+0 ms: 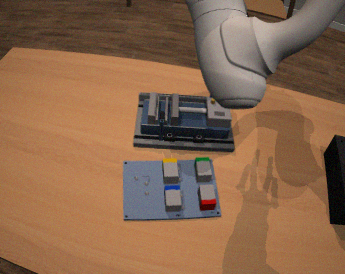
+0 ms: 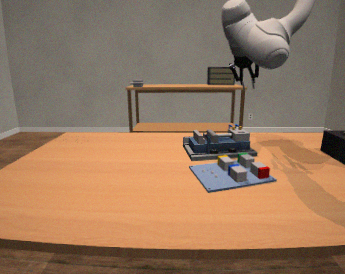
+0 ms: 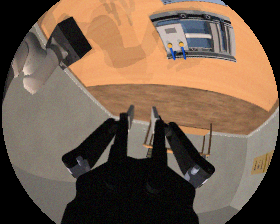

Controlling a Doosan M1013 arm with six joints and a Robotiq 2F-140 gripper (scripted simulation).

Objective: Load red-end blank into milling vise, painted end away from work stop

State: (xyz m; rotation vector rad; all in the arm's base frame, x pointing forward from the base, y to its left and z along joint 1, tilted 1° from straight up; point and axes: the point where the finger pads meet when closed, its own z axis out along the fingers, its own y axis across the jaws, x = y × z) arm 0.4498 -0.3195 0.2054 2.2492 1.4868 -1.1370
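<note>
Red-ended blank (image 1: pixel 207 197) (image 2: pixel 260 169): on the infeed plate (image 1: pixel 144 207) (image 2: pixel 209 183), below the gripper (image 2: pixel 245 78) (image 3: pixel 142 111) and off toward the plate's side, beyond the vise (image 1: pixel 184 130) (image 2: pixel 219 145) (image 3: pixel 197 37). Long axis runs roughly vise-to-plate. Fingers partly open, nothing held. Next, judged: travel plateward, descend.

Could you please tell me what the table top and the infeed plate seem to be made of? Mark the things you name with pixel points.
Table top (image 1: pixel 64 145) (image 2: pixel 114 190): probably wood or laminate, satin, from its tan grain. Infeed plate (image 1: pixel 144 207) (image 2: pixel 214 182): matt blue, perhaps painted metal or plastic; the look leaves it open.
</note>
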